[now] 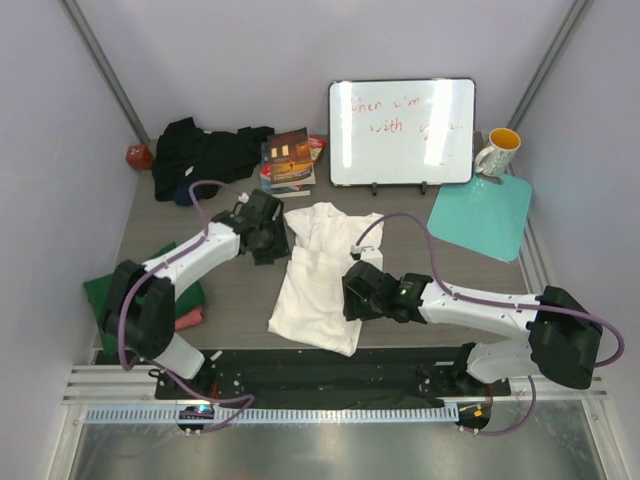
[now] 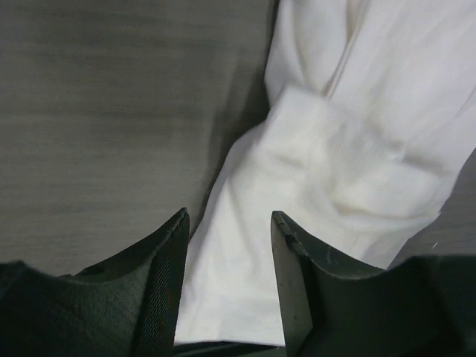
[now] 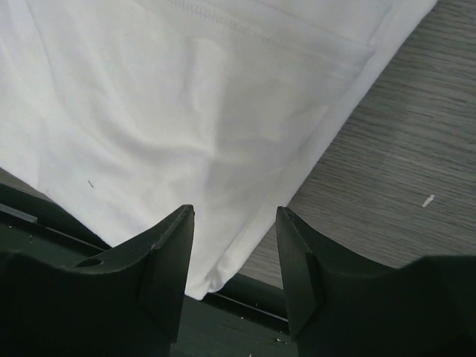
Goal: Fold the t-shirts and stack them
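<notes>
The white t-shirt [image 1: 318, 285] is laid in the middle of the table [image 1: 240, 300], already folded across, with its hem end brought up over the body. One dark green t-shirt [image 1: 100, 292] and one pink t-shirt [image 1: 190, 319] are stacked at the near left; one black t-shirt [image 1: 205, 152] is left crumpled at the far left. Four shirts are counted. The left gripper [image 2: 229, 223] and the right gripper [image 3: 234, 216] are parted over the white cloth, nothing grasped.

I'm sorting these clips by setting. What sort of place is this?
Probably a robot test cell, not a home: left arm and right arm bolted at a table edge, plain panel walls, staged props like the whiteboard and mug.
</notes>
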Tool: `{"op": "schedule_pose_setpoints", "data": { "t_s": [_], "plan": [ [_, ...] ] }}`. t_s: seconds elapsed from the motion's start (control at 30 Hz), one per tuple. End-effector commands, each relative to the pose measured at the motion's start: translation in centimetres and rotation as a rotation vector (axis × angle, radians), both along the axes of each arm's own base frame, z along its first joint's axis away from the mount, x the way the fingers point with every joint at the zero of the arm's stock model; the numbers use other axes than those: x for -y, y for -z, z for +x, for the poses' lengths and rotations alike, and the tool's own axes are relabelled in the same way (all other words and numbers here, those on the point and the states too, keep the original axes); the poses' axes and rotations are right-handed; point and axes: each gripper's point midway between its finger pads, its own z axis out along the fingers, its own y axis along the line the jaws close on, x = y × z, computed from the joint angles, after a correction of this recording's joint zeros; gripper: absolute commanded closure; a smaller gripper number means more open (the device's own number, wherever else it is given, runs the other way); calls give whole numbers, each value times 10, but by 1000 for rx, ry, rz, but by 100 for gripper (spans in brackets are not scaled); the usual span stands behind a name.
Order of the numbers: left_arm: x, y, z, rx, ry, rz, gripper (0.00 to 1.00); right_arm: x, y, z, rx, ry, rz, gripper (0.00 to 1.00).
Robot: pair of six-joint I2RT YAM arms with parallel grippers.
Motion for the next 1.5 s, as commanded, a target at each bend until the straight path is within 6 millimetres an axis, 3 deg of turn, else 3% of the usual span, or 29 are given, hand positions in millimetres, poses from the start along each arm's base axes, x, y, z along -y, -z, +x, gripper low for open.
{"op": "schedule_pose_setpoints", "data": {
  "t_s": [0.0, 0.03, 0.07, 0.13, 0.17, 0.2, 0.27, 0.3, 0.7, 0.8, 0.9, 1.03, 1.17, 1.47],
  "plan": [
    [9, -19, 76, 94, -43, 10, 51, -22, -16, 3, 29, -22, 94, 46],
    [13, -32, 95, 122, -50, -9, 51, -23, -18, 3, 35, -29, 100, 47],
    [16, -15, 101, 80, -43, 2, 52, -22, -19, 3, 37, -29, 100, 46],
    [24, -21, 123, 95, -30, -19, 52, -20, -19, 4, 49, -30, 92, 46],
    [25, -5, 125, 57, -26, 1, 52, -18, -18, 4, 50, -28, 90, 46],
    [29, -8, 137, 67, -26, -3, 52, -18, -18, 4, 52, -29, 88, 47],
    [29, 13, 142, 20, -29, 20, 53, -17, -17, 4, 52, -25, 87, 47],
    [32, 11, 148, 29, -33, 14, 53, -16, -18, 4, 53, -23, 91, 47],
    [28, 34, 153, 7, -48, 29, 55, -13, -17, 5, 68, -27, 74, 47],
    [30, 41, 156, 4, -43, 25, 65, -14, -13, 5, 57, -30, 63, 51],
    [42, 33, 158, 19, -20, -34, 79, -14, -10, 5, 50, -31, 56, 61],
    [55, 7, 165, 74, 16, -110, 91, -14, -6, 5, 46, -28, 45, 64],
    [66, -17, 173, 115, 46, -160, 94, -14, -1, 4, 37, -29, 34, 64],
    [94, -18, 164, 64, 135, -228, 100, -10, 11, 2, 16, -20, 12, 65]
  ]
}}
